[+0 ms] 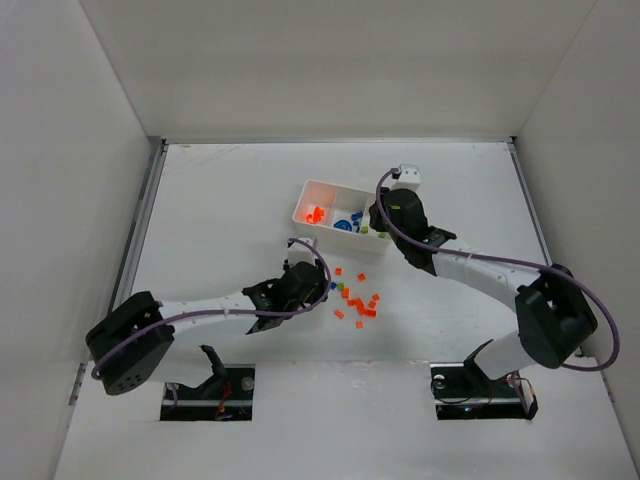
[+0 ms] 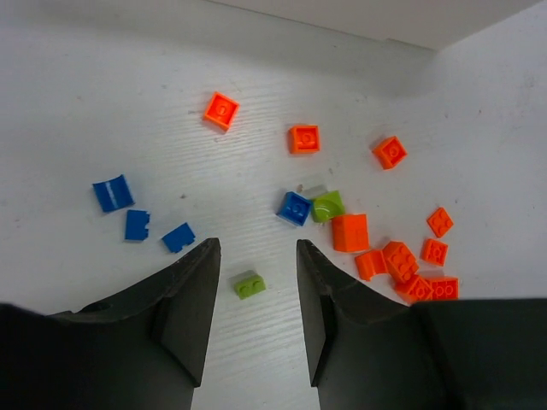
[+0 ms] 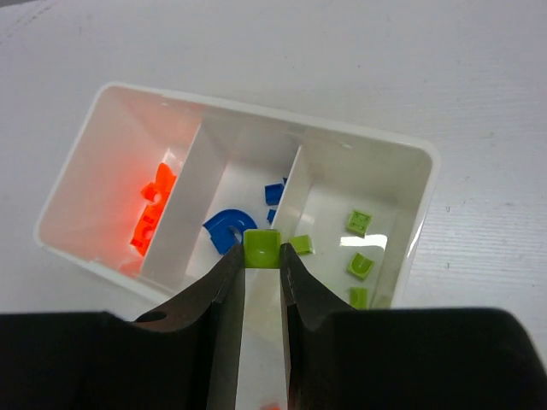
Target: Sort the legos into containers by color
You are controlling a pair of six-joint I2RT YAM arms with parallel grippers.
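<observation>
Along the bottom of the overhead view, both arm bases sit in dark cut-outs at the near edge of the white worktop. From there the left arm lies low, reaching toward frame centre, with its wrist beside the loose legos. Its left jaws stand apart, pointed down at the worktop. One small yellow-green piece lies between them, untouched. Orange pieces cluster at the right of that wrist view, with three blue ones at the left.

Beyond, the right arm stretches from lower right up toward centre, its wrist over the right end of the tray. Its right jaws are clamped on a yellow-green lego, seen over the divider between the middle and right compartments. Orange pieces lie in the left compartment, blue in the middle, yellow-green in the right.

Plain white walls enclose the worktop on three sides.
</observation>
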